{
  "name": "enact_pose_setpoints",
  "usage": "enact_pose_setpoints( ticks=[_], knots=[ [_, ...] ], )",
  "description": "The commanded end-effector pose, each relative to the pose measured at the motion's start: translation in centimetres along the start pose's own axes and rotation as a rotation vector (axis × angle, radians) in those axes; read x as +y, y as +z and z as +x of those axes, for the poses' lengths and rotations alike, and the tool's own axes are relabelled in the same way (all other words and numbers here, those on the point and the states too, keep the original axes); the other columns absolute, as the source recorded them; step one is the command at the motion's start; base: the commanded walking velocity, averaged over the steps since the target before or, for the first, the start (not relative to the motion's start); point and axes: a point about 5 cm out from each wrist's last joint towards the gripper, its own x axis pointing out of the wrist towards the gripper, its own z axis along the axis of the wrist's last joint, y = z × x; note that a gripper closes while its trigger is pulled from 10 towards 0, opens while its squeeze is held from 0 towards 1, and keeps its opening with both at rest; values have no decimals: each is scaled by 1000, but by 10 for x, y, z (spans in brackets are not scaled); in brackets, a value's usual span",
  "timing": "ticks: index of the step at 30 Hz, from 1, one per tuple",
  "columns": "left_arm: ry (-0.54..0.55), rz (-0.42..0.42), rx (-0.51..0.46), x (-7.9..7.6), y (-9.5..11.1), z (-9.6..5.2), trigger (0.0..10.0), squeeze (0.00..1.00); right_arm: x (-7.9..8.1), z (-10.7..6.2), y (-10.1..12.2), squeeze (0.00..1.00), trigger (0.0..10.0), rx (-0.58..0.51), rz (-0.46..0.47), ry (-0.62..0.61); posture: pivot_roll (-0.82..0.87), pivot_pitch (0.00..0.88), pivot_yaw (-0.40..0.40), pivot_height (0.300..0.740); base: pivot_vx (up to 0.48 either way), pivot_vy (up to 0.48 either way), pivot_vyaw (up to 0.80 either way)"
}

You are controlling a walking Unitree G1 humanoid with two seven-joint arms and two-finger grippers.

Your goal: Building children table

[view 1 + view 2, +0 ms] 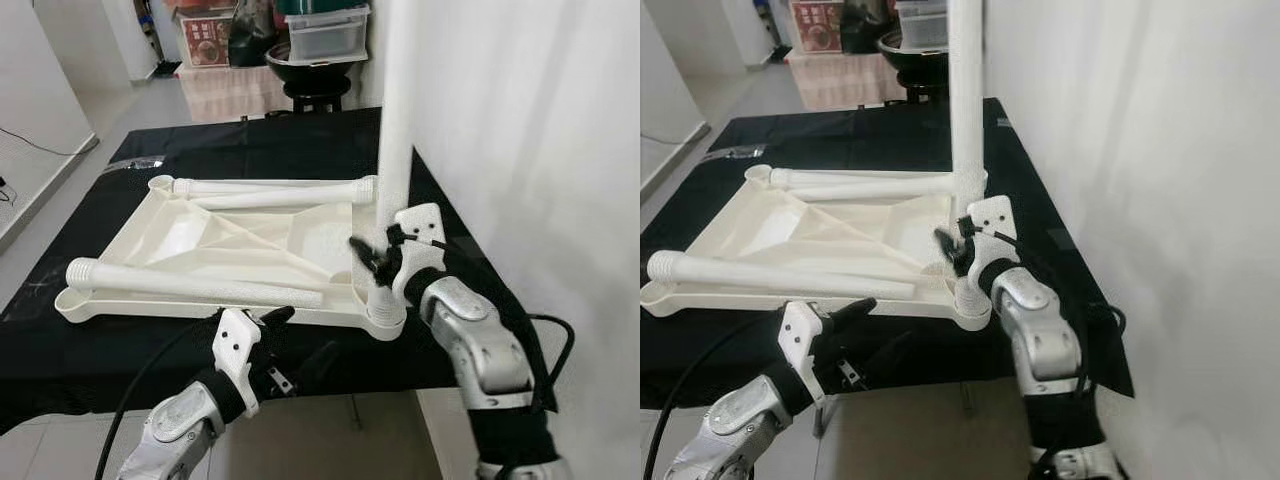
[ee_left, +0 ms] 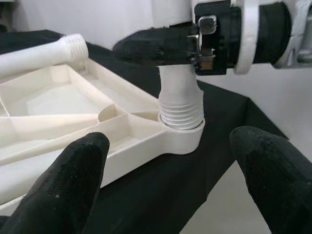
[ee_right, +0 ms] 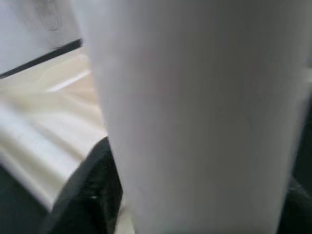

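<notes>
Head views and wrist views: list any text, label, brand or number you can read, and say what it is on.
No text can be read.
Red box on the far shelf: printed design, too small and blurred to read.
White tabletop, upright leg, loose legs, black cloth: no markings.
Right gripper and left gripper: no labels seen.

We see the upturned tabletop (image 1: 240,240) lying on the cloth-covered table (image 1: 300,140), one leg (image 1: 393,120) upright in its near right corner, three legs (image 1: 190,283) lying across it.
</notes>
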Motion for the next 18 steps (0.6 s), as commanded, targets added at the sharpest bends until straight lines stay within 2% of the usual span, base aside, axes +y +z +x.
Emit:
enact_pose_setpoints(
  ticks=[1, 2, 3, 4, 5, 7, 8, 9, 10, 11, 12, 13, 17, 18],
  knots=[
    [11, -10, 7, 2, -4, 0, 10000, 0, 2, 3, 18, 1000, 10000, -59, -66, 113, -19, 81, 20, 740, 0, 0, 0],
    [11, -10, 7, 2, -4, 0, 10000, 0, 2, 3, 18, 1000, 10000, -59, -66, 113, -19, 81, 20, 740, 0, 0, 0],
    [8, -8, 8, 2, -4, 0, 10000, 0, -2, 1, 25, 0, 10000, -76, -74, 187, -16, 78, 15, 740, 0, 0, 0],
    [6, -7, 8, 2, -4, 1, 10000, 0, -3, 1, 29, 0, 10000, -87, -73, 237, -18, 77, 15, 740, 0, 0, 0],
    [6, -7, 8, 2, -4, 1, 10000, 0, -3, 1, 29, 0, 10000, -87, -73, 237, -18, 77, 15, 740, 0, 0, 0],
    [6, -7, 7, 2, -5, 2, 10000, 0, -4, -5, 34, 0, 10000, -80, -188, 420, -20, 75, 14, 740, 0, 0, 0],
    [6, -7, 7, 2, -5, 2, 10000, 0, -4, -5, 34, 0, 10000, -80, -188, 420, -20, 75, 14, 740, 0, 0, 0],
    [7, -8, 6, 2, -5, 2, 10000, 0, -4, -7, 33, 0, 10000, -72, -242, 488, -17, 73, 12, 740, 0, 0, 0],
    [8, -6, 6, 2, -5, 2, 10000, 0, -7, -7, 33, 0, 10000, -62, -248, 539, -15, 74, 12, 740, 0, 0, 0],
    [9, -5, 5, 2, -5, 3, 10000, 0, -12, -4, 33, 0, 9176, -46, -229, 556, -13, 73, 10, 740, 0, 0, 0],
    [10, -4, 5, 2, -5, 3, 10000, 0, -16, -1, 32, 0, 9176, -35, -207, 559, -11, 74, 11, 740, 0, 0, 0],
    [11, -3, 5, 2, -5, 3, 10000, 0, -20, 1, 31, 0, 0, -21, -202, 563, -7, 74, 10, 740, 0, 0, 0],
    [12, -2, 6, 2, -5, 2, 10000, 0, -23, 3, 28, 0, 0, -3, -215, 560, -1, 72, 22, 740, 0, 0, 0],
    [18, -8, 9, 3, -5, 1, 10000, 0, -26, 7, 27, 0, 0, 14, -241, 514, 15, 69, 34, 740, 0, 0, 0]
  ],
)
